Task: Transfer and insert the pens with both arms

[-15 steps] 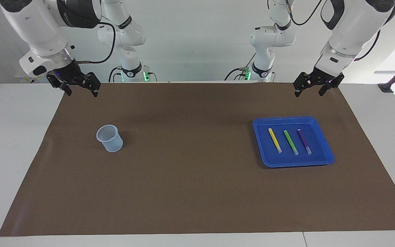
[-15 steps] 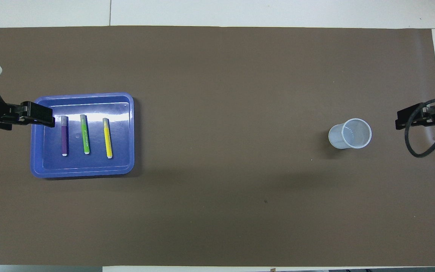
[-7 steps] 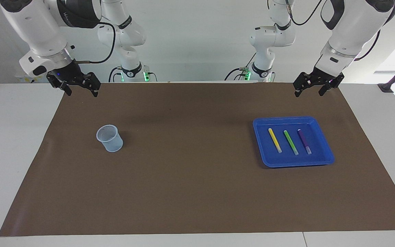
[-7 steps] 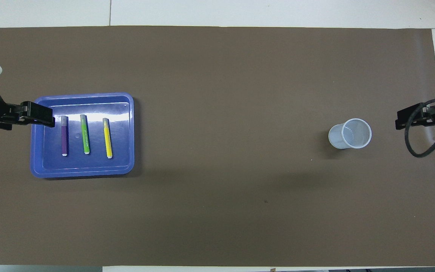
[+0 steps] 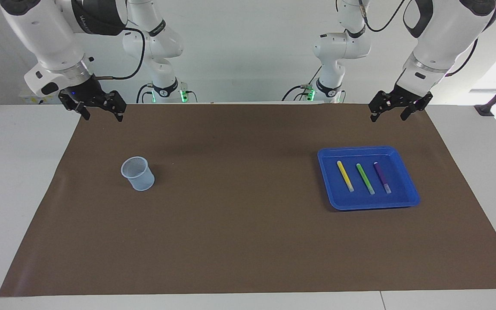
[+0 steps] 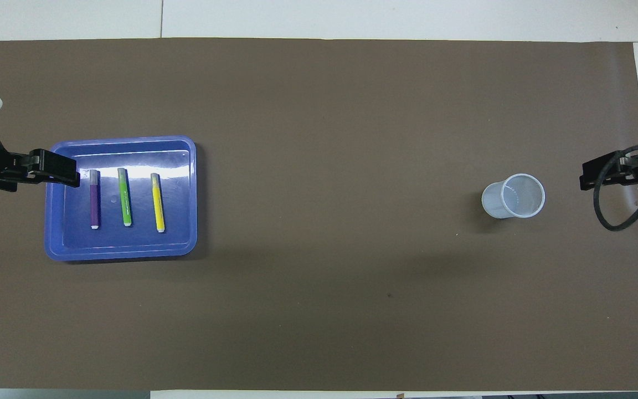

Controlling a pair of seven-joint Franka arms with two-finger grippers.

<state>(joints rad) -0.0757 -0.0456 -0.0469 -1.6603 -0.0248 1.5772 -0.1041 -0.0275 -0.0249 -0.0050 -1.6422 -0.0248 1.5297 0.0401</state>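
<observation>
Now: three pens lying side by side in blue tray. Left gripper and right gripper raised, fingers spread, holding nothing.

The mat covering the table is plain dark brown; the table surface around it is white. The tray is solid blue. It holds three pens: one yellow pen, one green pen and one purple pen, each with a pale whitish end. The cup is translucent pale blue-grey. Both arms are white with silver wrist rings, black cables and black grippers.
</observation>
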